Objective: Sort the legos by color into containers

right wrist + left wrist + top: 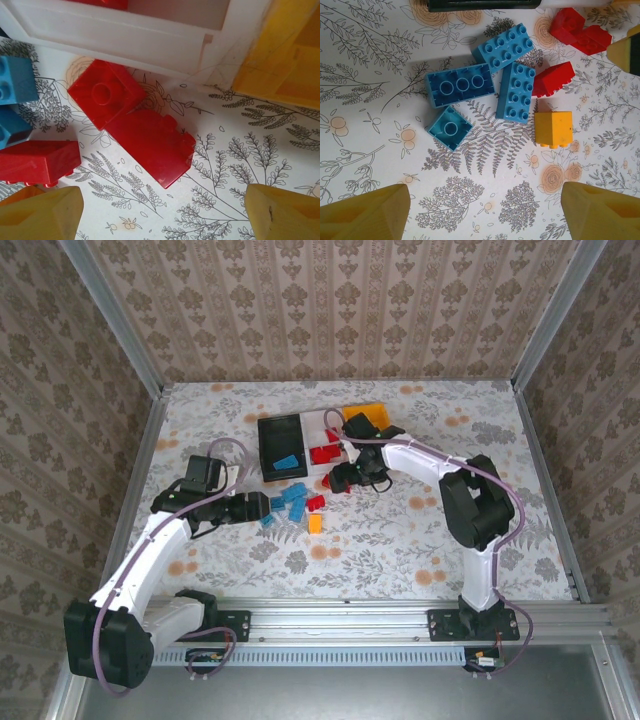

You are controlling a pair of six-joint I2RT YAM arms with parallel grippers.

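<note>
Legos (515, 92) under left gripper (482, 205) — four blue, three red, one yellow; this and right gripper (162, 205) gaping wide — empty.

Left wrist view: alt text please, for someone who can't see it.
Four blue legos lie clustered on the floral table, with a red lego and a yellow lego beside them. The left gripper hangs open over them, holding nothing; the black bin edge shows at the top.

Left hand (482, 211) spread wide, right hand (162, 214) likewise, arms extended.
</note>
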